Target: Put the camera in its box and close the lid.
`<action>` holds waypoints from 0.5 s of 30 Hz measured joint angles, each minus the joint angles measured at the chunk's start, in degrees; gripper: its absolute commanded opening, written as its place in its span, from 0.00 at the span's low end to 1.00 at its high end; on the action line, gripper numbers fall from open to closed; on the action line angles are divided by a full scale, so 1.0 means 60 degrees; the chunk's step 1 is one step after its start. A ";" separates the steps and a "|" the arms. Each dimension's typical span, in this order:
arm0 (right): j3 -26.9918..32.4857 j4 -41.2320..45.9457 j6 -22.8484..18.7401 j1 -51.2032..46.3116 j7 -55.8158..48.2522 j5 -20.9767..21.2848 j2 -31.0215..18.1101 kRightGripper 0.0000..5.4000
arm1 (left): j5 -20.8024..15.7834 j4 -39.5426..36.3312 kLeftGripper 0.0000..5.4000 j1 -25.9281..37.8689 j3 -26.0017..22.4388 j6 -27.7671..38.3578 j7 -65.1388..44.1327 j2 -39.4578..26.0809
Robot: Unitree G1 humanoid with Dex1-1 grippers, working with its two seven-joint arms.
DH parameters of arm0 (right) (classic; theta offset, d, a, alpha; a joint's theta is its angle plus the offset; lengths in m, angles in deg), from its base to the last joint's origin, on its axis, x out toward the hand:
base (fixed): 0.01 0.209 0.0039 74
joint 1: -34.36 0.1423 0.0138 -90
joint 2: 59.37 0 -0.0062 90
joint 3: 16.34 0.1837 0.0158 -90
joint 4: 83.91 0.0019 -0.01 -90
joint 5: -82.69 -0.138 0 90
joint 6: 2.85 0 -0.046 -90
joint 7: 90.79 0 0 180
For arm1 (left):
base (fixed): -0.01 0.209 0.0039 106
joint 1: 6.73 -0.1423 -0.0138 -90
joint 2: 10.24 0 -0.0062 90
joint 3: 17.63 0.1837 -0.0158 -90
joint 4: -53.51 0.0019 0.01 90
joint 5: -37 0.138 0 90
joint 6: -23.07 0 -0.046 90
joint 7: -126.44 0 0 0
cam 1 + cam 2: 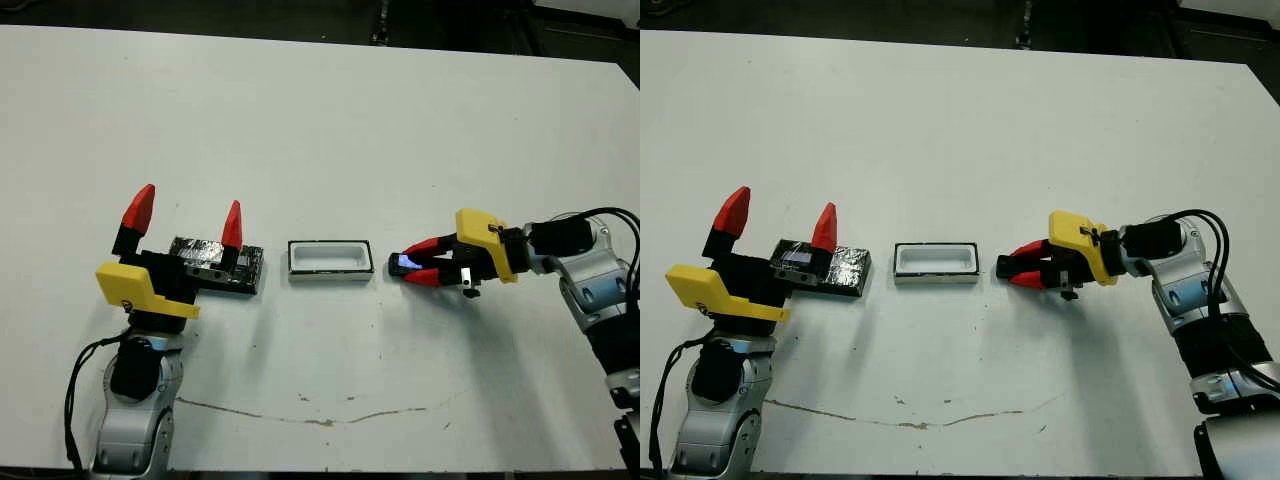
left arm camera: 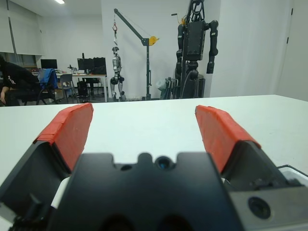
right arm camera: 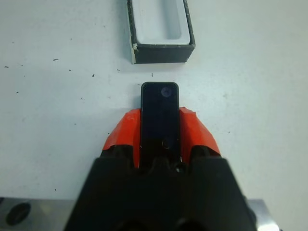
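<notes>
Gripping the camera point(image 3: 160, 115) between its two red fingers point(image 3: 120, 134), the right hand point(image 1: 422, 266) lies low over the white tabletop point(image 1: 330, 130) with its fingertips aimed at the box point(image 1: 330, 261). The camera is a slim black bar clamped along its long sides, its free end sticking out past the fingertips toward the box; in the left eye view a small bluish-purple glint shows at that end. Straight ahead of this hand, a short gap beyond the camera's tip, the box sits open on the tabletop, white inside with a thin dark rim, its near short wall facing the camera and not touching it. The right wrist view shows the camera roughly in line with the box's long axis, and narrower than the box. On the far side of the box from the right hand lies the lid point(image 1: 215, 265), black with silvery speckles, flat on the tabletop and apart from the box. The left hand point(image 1: 185, 218) stands over the lid's outer end with its two red fingers point(image 2: 219, 132) spread wide and pointing up and away, nothing between them; its black body covers part of the lid. A thin brownish scratch line point(image 1: 320, 415) runs across the tabletop on the robot's side of both hands. Beyond the tabletop, the left wrist view shows a room with a hoist frame point(image 2: 137, 38), a hanging humanoid robot point(image 2: 195, 41) and a seated person point(image 2: 17, 84) at a desk.
</notes>
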 measured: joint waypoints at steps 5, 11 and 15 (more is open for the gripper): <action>0.0054 0.0070 -0.0543 0.0163 -0.0128 -0.0039 -0.0012 0.31 | -0.0001 -0.0037 1.00 -0.0017 -0.0002 -0.0001 0.0025 0.0010; 0.0761 0.0102 -0.2667 0.1483 -0.0516 -0.1039 0.0024 0.31 | 0.0004 -0.0043 1.00 -0.0027 0.0006 -0.0001 0.0031 0.0019; 0.0782 0.0069 -0.3898 0.2478 -0.0727 -0.1381 0.0277 0.31 | 0.0003 -0.0047 1.00 -0.0039 0.0017 0.0000 0.0031 0.0024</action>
